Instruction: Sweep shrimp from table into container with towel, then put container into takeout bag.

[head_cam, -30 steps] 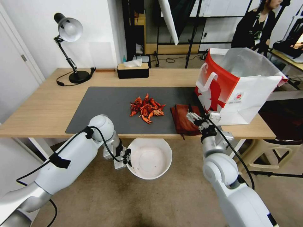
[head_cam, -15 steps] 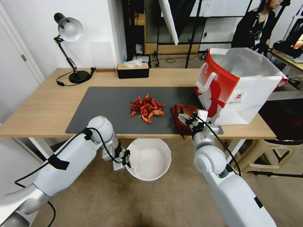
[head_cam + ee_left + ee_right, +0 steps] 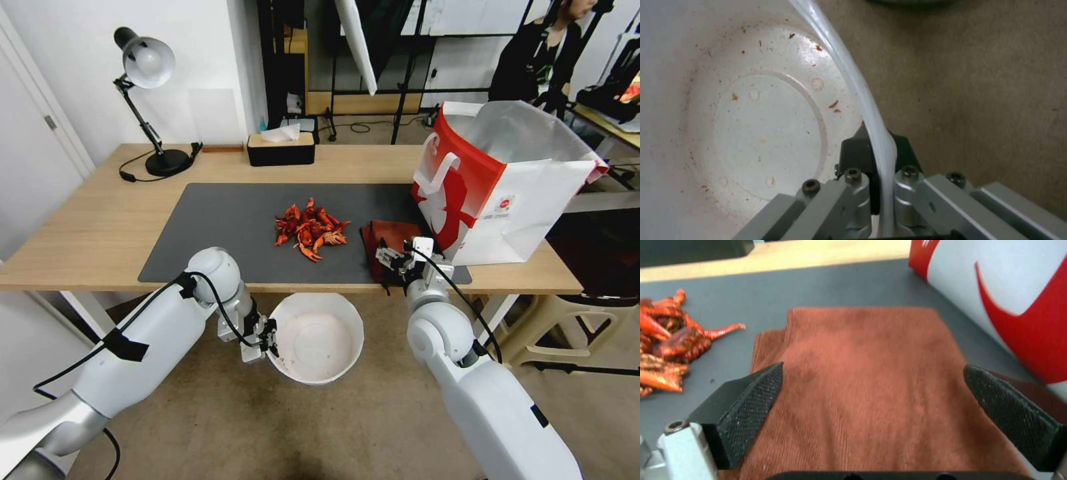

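Observation:
The shrimp (image 3: pixel 310 230) lie in a red-orange pile on the dark mat (image 3: pixel 220 227) of the wooden table (image 3: pixel 87 220). To their right lies the folded rust-red towel (image 3: pixel 385 235), with the takeout bag (image 3: pixel 493 180) upright beyond it. My right gripper (image 3: pixel 392 257) hovers open low over the towel's near end. In the right wrist view its black fingers (image 3: pixel 751 400) straddle the towel (image 3: pixel 867 373), with the shrimp (image 3: pixel 666 346) to one side and the bag (image 3: pixel 1009 290) to the other. Below the table's front edge, my left gripper (image 3: pixel 268 337) is shut on the rim of the white container (image 3: pixel 319 337), whose stained inside (image 3: pixel 764 133) holds no shrimp.
A desk lamp (image 3: pixel 143 67) and a black tissue box (image 3: pixel 281 148) stand along the table's far side. A stool (image 3: pixel 567 320) stands by the table's right end. Carpet floor lies under the container.
My right gripper has moved left from beside the bag to over the towel's near end. The left arm has kept the container almost still under the table edge.

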Controlling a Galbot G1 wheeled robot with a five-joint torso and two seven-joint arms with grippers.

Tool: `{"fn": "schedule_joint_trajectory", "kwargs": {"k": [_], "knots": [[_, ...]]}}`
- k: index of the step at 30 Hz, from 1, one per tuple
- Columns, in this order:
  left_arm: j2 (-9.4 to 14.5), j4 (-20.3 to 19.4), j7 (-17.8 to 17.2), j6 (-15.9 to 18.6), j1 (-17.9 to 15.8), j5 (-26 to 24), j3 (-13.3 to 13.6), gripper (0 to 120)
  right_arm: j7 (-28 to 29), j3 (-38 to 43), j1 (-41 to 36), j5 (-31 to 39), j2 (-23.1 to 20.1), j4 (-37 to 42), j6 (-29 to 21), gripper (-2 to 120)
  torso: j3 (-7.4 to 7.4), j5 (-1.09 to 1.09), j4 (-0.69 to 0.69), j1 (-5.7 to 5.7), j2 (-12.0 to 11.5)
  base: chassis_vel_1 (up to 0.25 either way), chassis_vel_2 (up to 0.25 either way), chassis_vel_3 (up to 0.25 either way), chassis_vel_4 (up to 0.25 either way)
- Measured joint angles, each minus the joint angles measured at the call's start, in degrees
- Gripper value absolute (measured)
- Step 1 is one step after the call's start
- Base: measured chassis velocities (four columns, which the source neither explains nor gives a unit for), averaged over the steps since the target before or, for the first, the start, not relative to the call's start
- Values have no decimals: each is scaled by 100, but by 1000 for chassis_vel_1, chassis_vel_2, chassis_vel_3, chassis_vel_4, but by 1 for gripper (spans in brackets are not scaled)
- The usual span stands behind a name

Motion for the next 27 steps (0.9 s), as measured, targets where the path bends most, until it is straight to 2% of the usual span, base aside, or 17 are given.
{"fn": "schedule_joint_trajectory", "kwargs": {"k": [12,27], "knots": [[-46,51,0,0,12,3,-23,0,-31,-134,143,75,61,-266,-98,100,-1,-1,0,0,1,0,0,0,0],[-140,157,-1,0,-71,-34,-13,0,12,-130,97,85,64,-227,-129,100,-1,0,0,0,1,0,0,0,0]]}}
